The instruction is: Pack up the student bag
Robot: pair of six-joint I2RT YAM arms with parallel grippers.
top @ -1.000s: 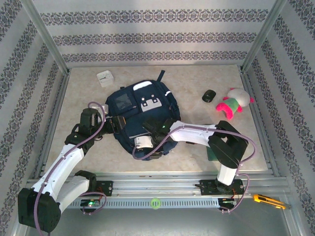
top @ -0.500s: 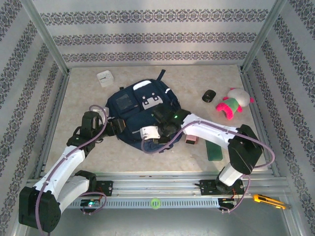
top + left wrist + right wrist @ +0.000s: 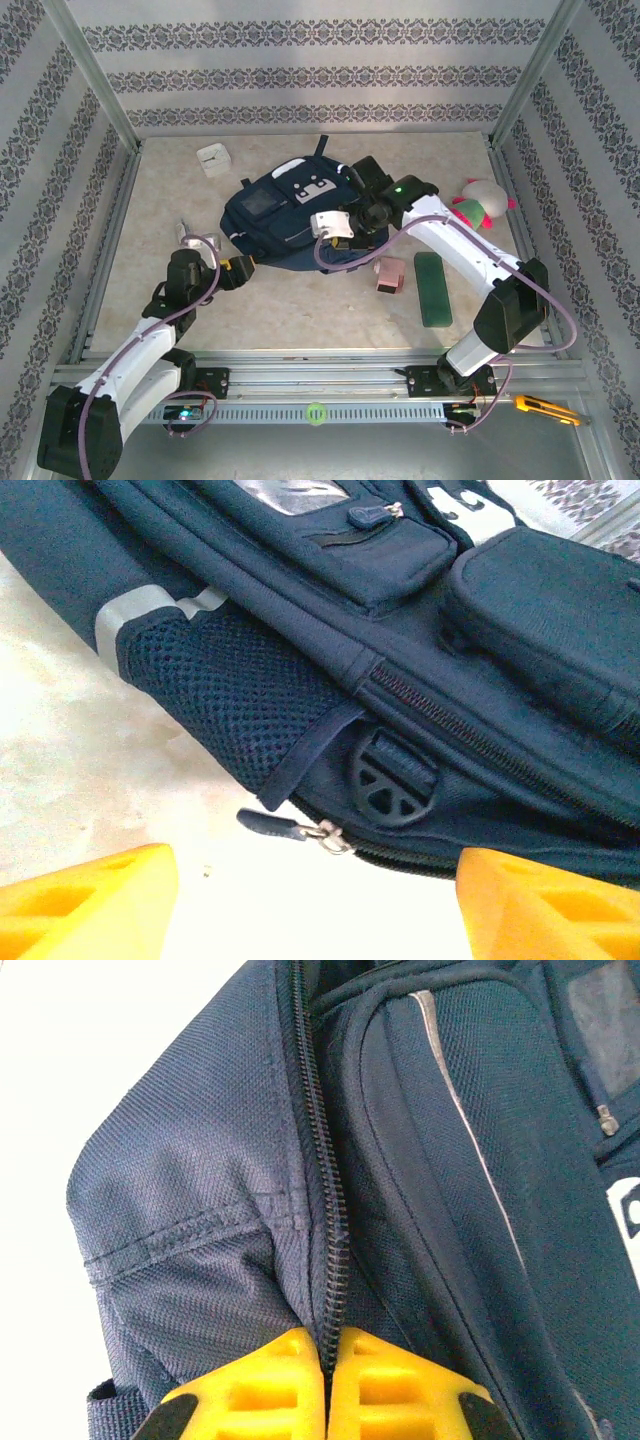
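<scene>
Jaws of your right gripper [image 3: 326, 1345] are pressed together on the student bag [image 3: 270, 215], pinching fabric at the zipper seam [image 3: 320, 1190]. Your left gripper [image 3: 315, 880] stands wide open w/ nothing in it; the mesh side pocket [image 3: 225, 695] and a zipper pull [image 3: 290, 828] are just in front, not touching. The bag, its right side held up off the table, is at approx. the middle of the table [image 3: 300, 300], front side up. Near its right: a pink object [image 3: 389, 275] & a green flat case [image 3: 432, 288]. Plush toy [image 3: 482, 198] is far right, white cube [image 3: 213, 160] far left.
</scene>
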